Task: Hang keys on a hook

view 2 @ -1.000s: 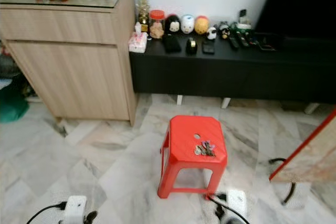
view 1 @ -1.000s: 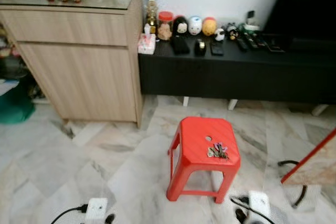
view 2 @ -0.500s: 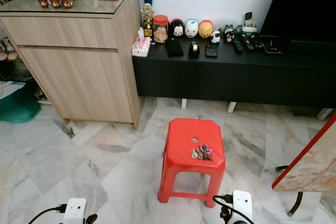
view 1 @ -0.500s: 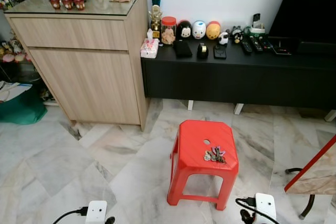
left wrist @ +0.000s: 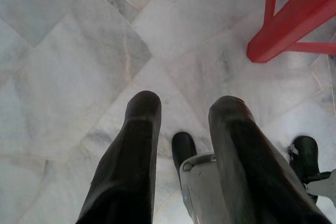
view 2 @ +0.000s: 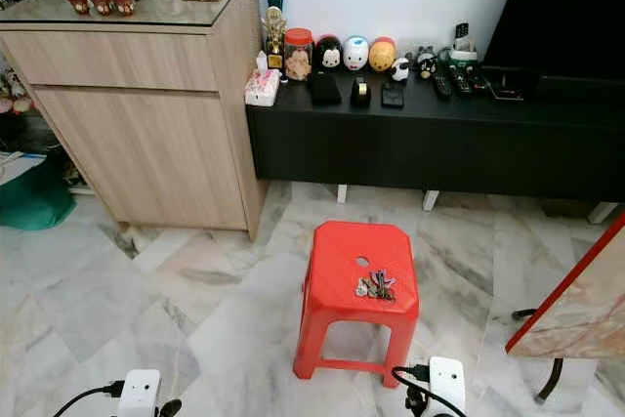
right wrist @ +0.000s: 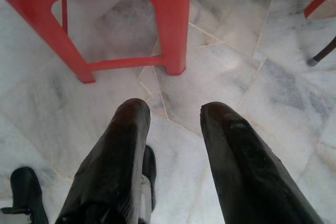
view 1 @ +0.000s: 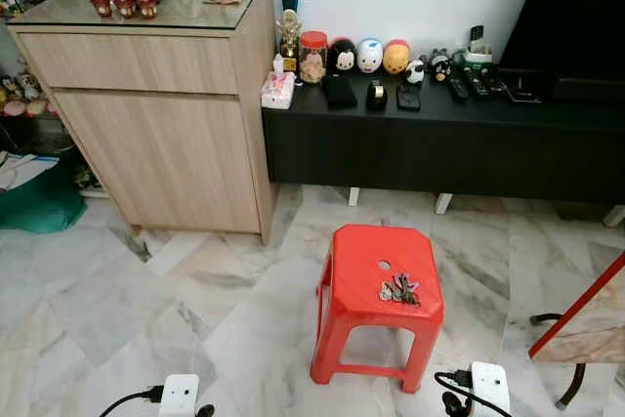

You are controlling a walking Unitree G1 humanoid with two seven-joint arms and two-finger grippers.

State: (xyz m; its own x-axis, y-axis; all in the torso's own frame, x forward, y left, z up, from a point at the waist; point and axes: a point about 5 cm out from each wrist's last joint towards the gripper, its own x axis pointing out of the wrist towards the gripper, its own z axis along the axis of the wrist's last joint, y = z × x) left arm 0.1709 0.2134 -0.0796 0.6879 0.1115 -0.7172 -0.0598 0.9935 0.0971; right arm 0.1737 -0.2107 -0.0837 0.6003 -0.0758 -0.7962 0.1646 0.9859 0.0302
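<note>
Keys (view 1: 401, 289) lie in a small bunch on the seat of a red plastic stool (view 1: 376, 266), toward its right front part, just beside the round hole in the seat; nothing is touching them.

The marble floor (view 1: 117, 310) spreads across the lower half of the head views. At about ten o'clock from the stool stands a light wooden cabinet (view 1: 161, 134) with a glass top carrying small cups and ornaments. At twelve o'clock, a long black low console (view 1: 439, 144) runs along the white wall, touching the cabinet's side. A dark screen (view 1: 576, 17) rises above the console at about two o'clock. On the console, a row of round toy figures (view 1: 369, 55), a jar, a trophy (view 1: 289, 7), a tissue pack and several remote controls sit side by side. At four o'clock from the stool is the corner of a red-edged board (view 1: 586, 314).

The left gripper (left wrist: 184, 109) hangs over the floor with its two black fingers spread apart and nothing between them, a stool leg nearby. The right gripper (right wrist: 170, 113) hangs near the stool's legs, fingers likewise apart and empty.
</note>
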